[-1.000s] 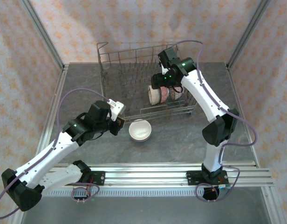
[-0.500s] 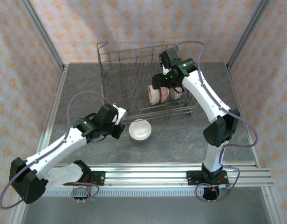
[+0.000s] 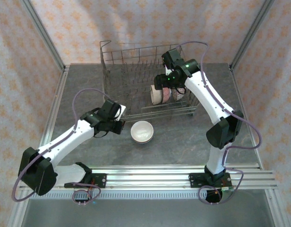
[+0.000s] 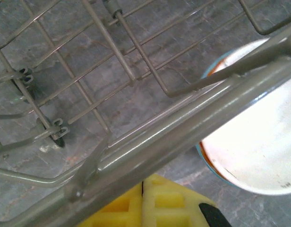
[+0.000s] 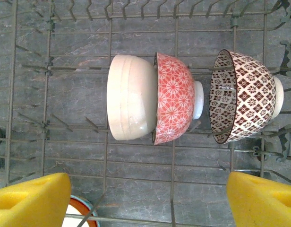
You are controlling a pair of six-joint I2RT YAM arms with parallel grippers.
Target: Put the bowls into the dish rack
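White bowl (image 3: 141,131) sits upright on the grey table (image 3: 183,138), centre frame, just below the dish rack (image 3: 129,90). Left gripper (image 3: 118,124), closed, hovers just left of it. Right gripper (image 3: 160,85) hangs over the rack's right end, above a row of bowls (image 3: 158,95) standing on edge.

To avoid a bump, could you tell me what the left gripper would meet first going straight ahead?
Probably the dish rack's front rail, right ahead of the shut left gripper; the bowl lies to one side.
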